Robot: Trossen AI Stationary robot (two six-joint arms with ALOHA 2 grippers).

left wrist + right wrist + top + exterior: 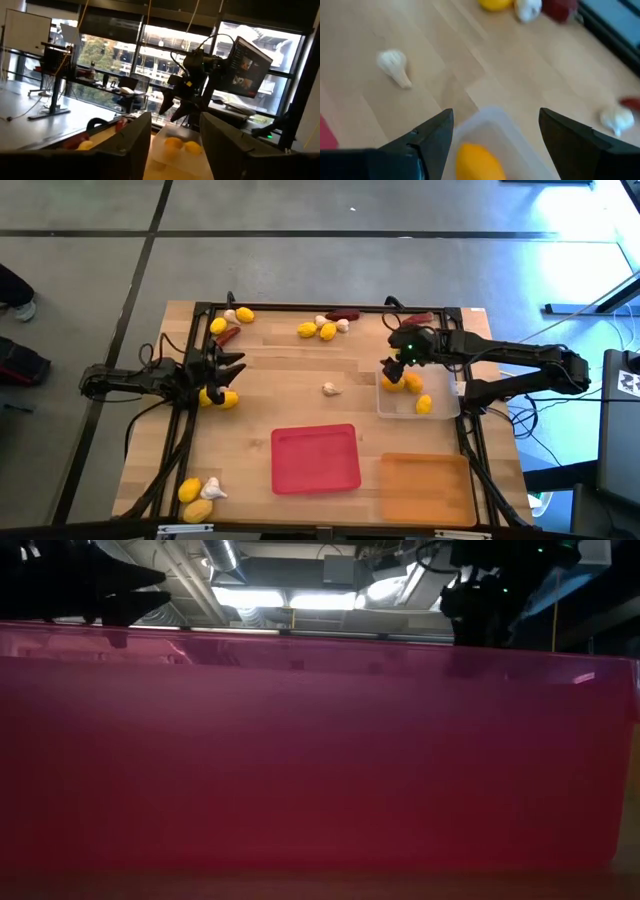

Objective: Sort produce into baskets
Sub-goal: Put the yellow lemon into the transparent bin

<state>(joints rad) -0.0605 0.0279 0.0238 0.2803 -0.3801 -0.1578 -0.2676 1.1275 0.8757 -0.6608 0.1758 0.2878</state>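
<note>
We are looking at a robotics lab set up in an office-like room. A wooden bench point(300, 370) stands on a smooth grey floor, framed by black rails with cables trailing off. Behind it we see a monitor on a stand point(247, 65), desks point(30, 107), a whiteboard point(27, 32) and tall windows point(115, 55) (buildings and trees outside). Overhead run bare ducts point(225, 560) and strip lights point(300, 598).

Both arms are dark, near black, built of slim jointed segments; black cables trail from the left arm point(130, 380) and loop beside the right arm point(520, 365); a small green light glows on the right wrist housing point(408, 346); each arm ends in two flat, tapering dark fingers point(425, 142), matte and plain, with no legible markings showing.
</note>
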